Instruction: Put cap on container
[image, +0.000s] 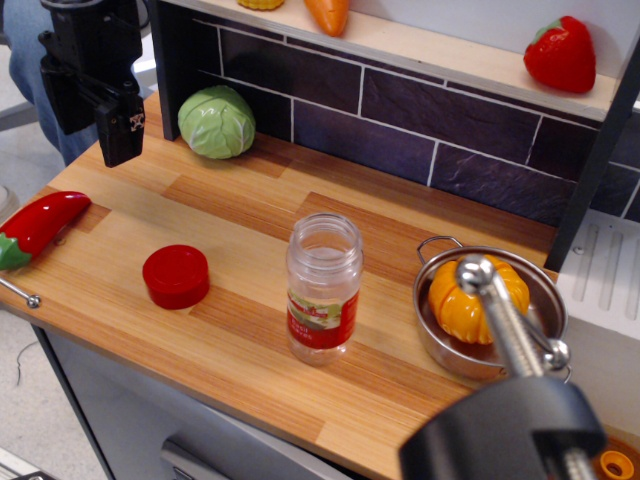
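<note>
The red cap lies flat on the wooden counter, left of centre near the front. The clear container with a red-and-white label stands upright to the cap's right, its mouth open. My black gripper hangs above the counter's far left corner, well behind and left of the cap. Its jaws look open and hold nothing.
A red chili pepper lies at the left edge. A green cabbage sits by the back wall. A steel pot holding an orange pumpkin stands right of the container. A strawberry and a carrot rest on the shelf. A clamp fills the lower right.
</note>
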